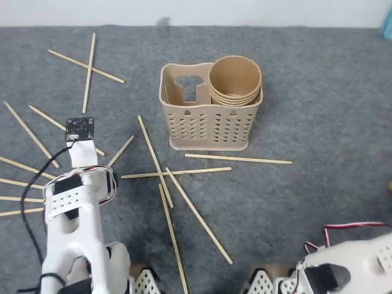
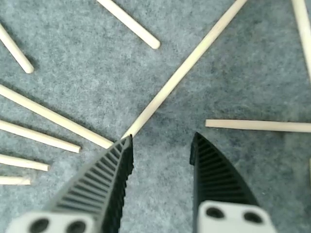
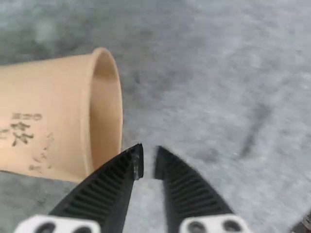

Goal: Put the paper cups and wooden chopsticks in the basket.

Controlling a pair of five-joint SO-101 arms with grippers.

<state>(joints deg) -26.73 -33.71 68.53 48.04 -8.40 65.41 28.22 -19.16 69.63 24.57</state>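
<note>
Chopstick pick-up stage. The left gripper (image 2: 162,139) hangs partly open and empty over the mat (image 1: 318,92), a chopstick (image 2: 184,68) ending just at one jaw tip. The next move calls for straddling the stick, then closing. The basket (image 1: 205,128) holds stacked paper cups (image 1: 235,76). The right gripper (image 3: 148,159), barely parted and empty, sits beside a toppled cup (image 3: 58,121). Crossed chopsticks (image 1: 160,176) nearby may snag.

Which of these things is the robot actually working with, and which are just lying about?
Job:
basket
paper cups stacked in it
paper cup on its side
loose wooden chopsticks

Lying about:
grey mat
black cable
</note>
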